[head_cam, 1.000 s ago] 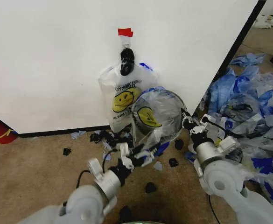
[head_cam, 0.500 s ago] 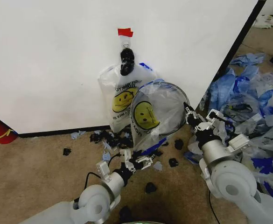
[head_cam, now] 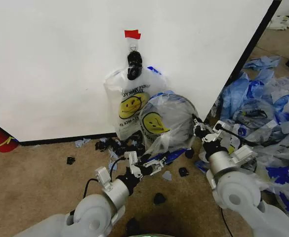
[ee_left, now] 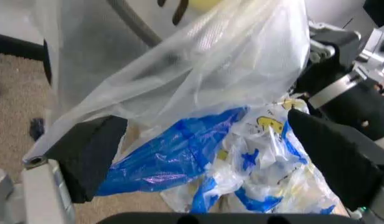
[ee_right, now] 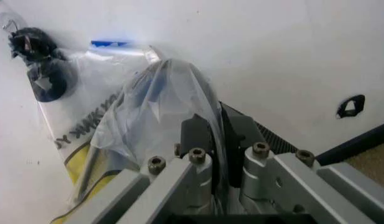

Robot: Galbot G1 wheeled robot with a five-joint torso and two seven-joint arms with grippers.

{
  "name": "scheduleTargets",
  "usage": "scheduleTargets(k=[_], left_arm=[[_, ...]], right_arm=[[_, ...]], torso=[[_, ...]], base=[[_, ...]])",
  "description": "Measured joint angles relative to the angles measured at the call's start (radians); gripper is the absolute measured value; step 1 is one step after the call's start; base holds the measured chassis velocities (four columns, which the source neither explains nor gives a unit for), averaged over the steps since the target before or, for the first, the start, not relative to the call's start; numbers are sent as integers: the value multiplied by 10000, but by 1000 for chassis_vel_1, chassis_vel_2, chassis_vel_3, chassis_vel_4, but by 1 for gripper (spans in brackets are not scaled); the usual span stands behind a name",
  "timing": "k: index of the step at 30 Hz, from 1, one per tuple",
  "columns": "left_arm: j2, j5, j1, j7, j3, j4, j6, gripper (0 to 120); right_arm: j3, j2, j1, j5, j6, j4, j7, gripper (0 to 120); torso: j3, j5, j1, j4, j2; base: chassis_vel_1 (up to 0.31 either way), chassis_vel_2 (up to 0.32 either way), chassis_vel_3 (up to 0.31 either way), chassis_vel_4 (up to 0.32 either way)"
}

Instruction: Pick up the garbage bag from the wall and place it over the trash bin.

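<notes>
Plastic comes first: the thin see-through whitish garbage bag with the yellow smiley face [head_cam: 155,123] is stretched like a skin across the mouth of the small round black trash bin [head_cam: 182,99], which sits tipped against the white wall [head_cam: 50,64] with its wide rim facing the robot. At the rim's right side, the right gripper [head_cam: 199,129] has its fingers pressed together on the film, apparently to anchor that edge. Below, the left gripper [head_cam: 145,165] is spread wide, and the bag's loose blue-edged bottom drapes between its pads [ee_left: 92,149], unpinched. A second smiley bag [head_cam: 128,104] hangs from the black wall hook [head_cam: 134,64] just behind.
</notes>
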Motion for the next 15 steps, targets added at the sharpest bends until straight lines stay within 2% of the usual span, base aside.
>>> scheduleTargets(k=[7, 15], left_arm=[[0, -75, -24, -29, -282, -34, -10, 100], [5, -52, 478, -26, -888, -464, -38, 100]], right_arm=[[196, -352, -109, -103, 34, -114, -14, 0], [200, -199, 84, 4, 39, -583, 145, 0]], torso=[[0, 2, 0, -4, 0], [0, 4, 0, -1, 0]], base=[[0, 0, 0, 0], [0, 0, 0, 0]])
